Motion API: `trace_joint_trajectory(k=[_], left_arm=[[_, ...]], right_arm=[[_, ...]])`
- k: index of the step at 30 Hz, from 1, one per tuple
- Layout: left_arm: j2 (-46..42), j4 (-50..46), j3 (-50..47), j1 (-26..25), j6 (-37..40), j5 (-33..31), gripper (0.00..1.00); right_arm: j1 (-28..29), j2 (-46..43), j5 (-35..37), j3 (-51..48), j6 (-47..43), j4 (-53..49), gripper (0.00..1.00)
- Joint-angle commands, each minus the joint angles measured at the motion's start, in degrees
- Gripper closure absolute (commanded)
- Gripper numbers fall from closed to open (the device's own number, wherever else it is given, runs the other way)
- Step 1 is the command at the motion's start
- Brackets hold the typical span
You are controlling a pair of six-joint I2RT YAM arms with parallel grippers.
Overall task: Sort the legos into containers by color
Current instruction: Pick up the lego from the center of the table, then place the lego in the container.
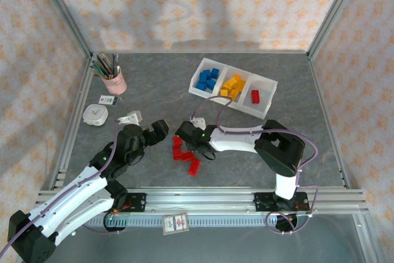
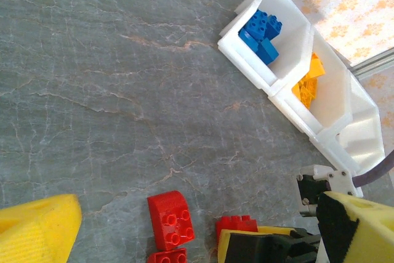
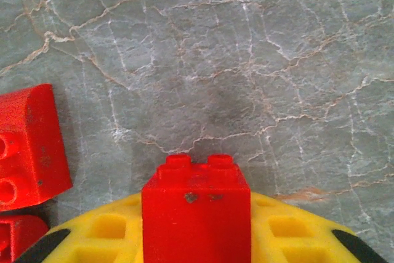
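Sitting at one o'clock on the table (image 1: 154, 90), the white tray (image 2: 332, 100) holds sorted bricks (image 1: 210, 78). The left gripper (image 1: 157, 130) gapes wide, empty. The right gripper (image 3: 197, 238) clamps a red brick (image 3: 196, 201) between its yellow pads (image 3: 111, 229); loose red bricks (image 3: 31, 146) lie at its nine o'clock.

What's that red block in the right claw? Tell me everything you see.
The red brick is glossy plastic, boxy, with two round studs on its far end and a small scuff on the near face. Yellow fingers of the right gripper hug both its sides. Grey table lies beyond, other red bricks to its left.
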Motion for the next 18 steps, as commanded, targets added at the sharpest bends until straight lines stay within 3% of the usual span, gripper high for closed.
trace_joint_trajectory(k=[1,8,18], left_arm=[[0.9,1.9,0.3,0.5,0.7,1.7,0.01],[5.3,5.7,2.5,0.5,2.4,4.5,0.01],[15.5,12.9,7.9,0.5,4.4,10.6,0.01]], right_arm=[[0.0,-3.2,3.4,-0.2,-0.5,0.2,0.69],[-3.8,-11.8,6.0,-1.9,-1.4,-1.3,0.70],[-19.5,-21.9,7.6,-4.8,-5.9,-0.8,0.68]])
